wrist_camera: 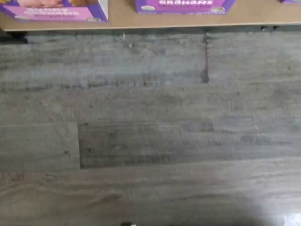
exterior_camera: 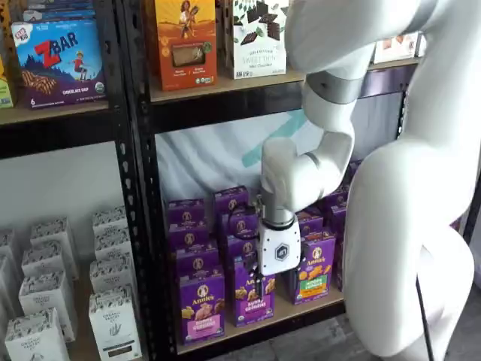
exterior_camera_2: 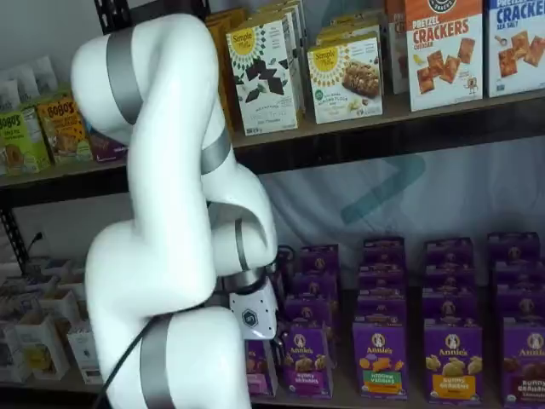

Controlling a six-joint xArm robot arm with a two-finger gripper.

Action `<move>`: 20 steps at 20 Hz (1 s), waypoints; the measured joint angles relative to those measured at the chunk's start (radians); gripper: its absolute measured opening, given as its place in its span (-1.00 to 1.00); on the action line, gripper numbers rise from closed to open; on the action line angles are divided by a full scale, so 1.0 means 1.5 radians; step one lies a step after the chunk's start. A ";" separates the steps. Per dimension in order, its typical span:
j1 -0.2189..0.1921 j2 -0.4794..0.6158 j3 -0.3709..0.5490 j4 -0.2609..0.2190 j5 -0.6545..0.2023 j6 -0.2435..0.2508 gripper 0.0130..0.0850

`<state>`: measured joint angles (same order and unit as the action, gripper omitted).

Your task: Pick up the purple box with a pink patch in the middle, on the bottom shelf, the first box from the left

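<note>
I have the white-bodied gripper (exterior_camera: pixel 258 289) hanging just in front of the front row on the tan board of the bottom shelf (exterior_camera: pixel 301 308), inside its black metal rack frame. I see only a sliver of the black fingers in a shelf view, too little to show a gap; going by the rig, the jaws stand as wide as they go, and nothing is in them.

The upright purple Annie's carton with the pale pink panel (exterior_camera: pixel 201 306) stands at the left end of that front row, at the shelf's front edge, next to the left upright. In the wrist view its pink front (wrist_camera: pixel 56 12) sits right at the board's front edge, with grey plank floor below.

My worry is the neighbour. The purple carton picturing yellow-brown snacks (exterior_camera: pixel 252 297) stands just beside the target, and the gripper hangs in front of that one, not the pink one. Closing from here would likely take the wrong box. Moving left, a finger could clip the neighbour or the rack upright and tip a carton off the front edge.

The target looks like light cardboard: round white logo up top, purple body, pink band low on the front. Its face is flat and smooth, so I judge it could slip under a shallow grip.
</note>
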<state>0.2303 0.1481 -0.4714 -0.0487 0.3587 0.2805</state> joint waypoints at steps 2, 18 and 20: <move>0.009 0.030 -0.023 0.007 -0.012 0.003 1.00; 0.052 0.214 -0.259 -0.067 0.027 0.114 1.00; 0.057 0.232 -0.284 -0.041 0.029 0.095 1.00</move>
<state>0.3160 0.4957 -0.8971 -0.1107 0.4020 0.4232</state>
